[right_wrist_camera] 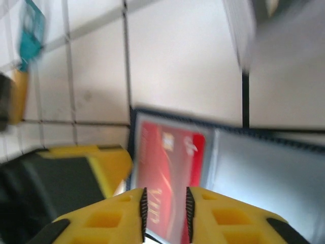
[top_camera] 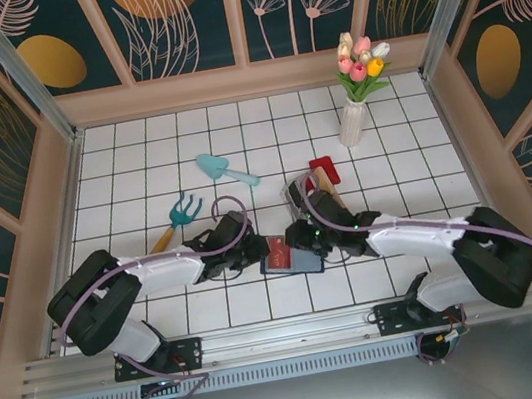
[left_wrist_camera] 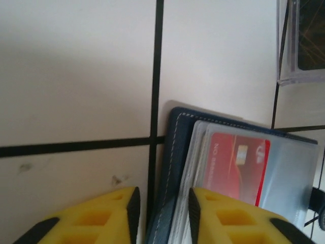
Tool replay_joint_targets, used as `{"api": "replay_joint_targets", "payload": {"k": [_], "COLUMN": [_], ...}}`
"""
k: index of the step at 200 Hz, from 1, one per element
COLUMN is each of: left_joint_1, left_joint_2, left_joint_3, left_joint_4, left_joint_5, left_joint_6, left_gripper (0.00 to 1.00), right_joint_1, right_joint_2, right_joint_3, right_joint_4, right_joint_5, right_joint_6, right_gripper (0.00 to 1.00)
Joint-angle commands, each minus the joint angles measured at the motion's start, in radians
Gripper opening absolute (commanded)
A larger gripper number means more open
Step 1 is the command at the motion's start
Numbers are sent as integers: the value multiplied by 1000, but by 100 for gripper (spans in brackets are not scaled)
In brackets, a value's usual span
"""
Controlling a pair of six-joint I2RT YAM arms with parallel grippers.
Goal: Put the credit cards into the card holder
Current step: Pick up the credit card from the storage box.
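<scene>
**Left end effector** (left_wrist_camera: 162, 216): the yellow fingers are parted by a narrow gap and nothing is clamped. The stitched side edge of the card holder (left_wrist_camera: 174, 152) is straddled. A strip of bare bench (left_wrist_camera: 76, 76) and a dark grout line are visible beside that edge inside the gap.

**Right end effector** (right_wrist_camera: 165, 213): the jaws are likewise set slightly apart, above the red card (right_wrist_camera: 170, 157). The card's face is seen between the fingers and to either side of them, so no grip is made. Whether the pads touch it cannot be told from the blurred wrist view.

In the top view the two end effectors are shown nearly tip to tip at the near middle of the bench.

**Card holder:** it is laid open and flat between the end effectors, its navy border outlined against white tile. The red card is lodged under a clear inner sleeve in the half nearer the left arm. The adjoining sleeve is seen as plain grey.

**Open room:** free tile is left beside the holder on the left arm's side, and beyond its far edge up to the clear rack (left_wrist_camera: 299, 61), in which a dark flat item is held. Farther out, a red toy shovel (top_camera: 323, 170), a teal trowel (top_camera: 225, 170) and a teal hand rake (top_camera: 179, 215) are spread across the middle of the bench. A white vase (top_camera: 353, 123) of tulips is stood near the far right corner. The far rows of tile are left open up to the wooden walls (top_camera: 247, 81).
</scene>
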Motion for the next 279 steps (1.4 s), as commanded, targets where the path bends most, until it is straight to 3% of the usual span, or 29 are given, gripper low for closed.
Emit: {"api": "replay_joint_targets", "payload": {"k": [1,32,65,116,167,279], "left_joint_1": [-3,15,96,150,154,156], "left_joint_2": [-53,-45,30,136,162,149], "left_joint_3": [19,101,162,228,229,204], "left_joint_4": [-106,-123,-38,76,98,116], "left_joint_5": [-91,-124,-9,86,98,81], "left_joint_6": [10,48,52,2,-19,-46], "left_gripper": [40,48,51,52,52,53], "right_joint_1": [-62,-123,-118,-97,-64,-30], "right_joint_2": [-70,32,218,396,524,604], "right_joint_3": [122,335,495,627,698,740], "right_joint_4": [-210,-429,-521,-553,-614,-652], "right_joint_5": [106,261,333,381,500,703], "right_joint_6": [-177,-387,-490,-533,-534,-537], "right_gripper": [35,36,36,34,35,36]}}
